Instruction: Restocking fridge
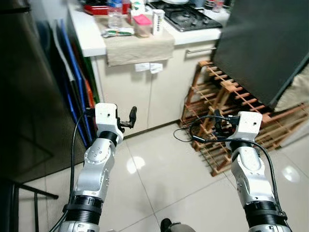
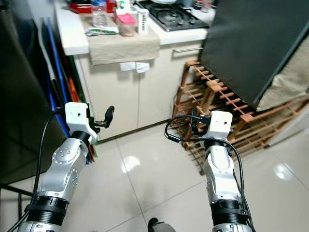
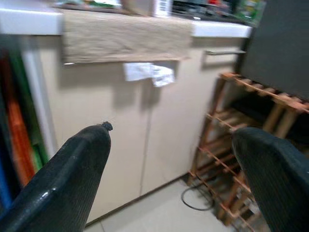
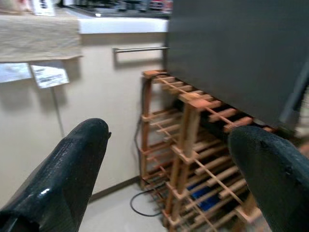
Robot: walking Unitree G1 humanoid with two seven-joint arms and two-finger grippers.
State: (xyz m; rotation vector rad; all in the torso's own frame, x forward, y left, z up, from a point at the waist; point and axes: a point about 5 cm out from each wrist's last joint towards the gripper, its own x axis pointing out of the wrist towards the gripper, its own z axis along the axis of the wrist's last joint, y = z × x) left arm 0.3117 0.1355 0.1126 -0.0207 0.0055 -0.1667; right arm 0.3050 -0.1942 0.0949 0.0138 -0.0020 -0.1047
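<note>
Glossy pale floor tiles (image 1: 164, 179) lie nearest. Above them both silver arms reach forward at mid-height: the left gripper (image 3: 169, 159) and right gripper (image 4: 169, 159) each hold their black fingers spread wide, grasping nothing. Beyond the right one stands a slatted wooden rack (image 1: 227, 104) beneath a large dark panel (image 1: 263, 43). Farther off, cream cabinet doors (image 1: 140, 96) carry a white counter (image 1: 89, 36) draped with beige cloth (image 1: 140, 46); on it stand a clear plastic bottle (image 1: 115, 15), a pink-lidded tub (image 1: 142, 24) and a white carton (image 1: 158, 21).

I can't read any text: the printing on the white carton (image 1: 158, 21) on the counter (image 1: 89, 36) and the paper tags (image 3: 148, 74) on the cabinet is too blurred.
</note>
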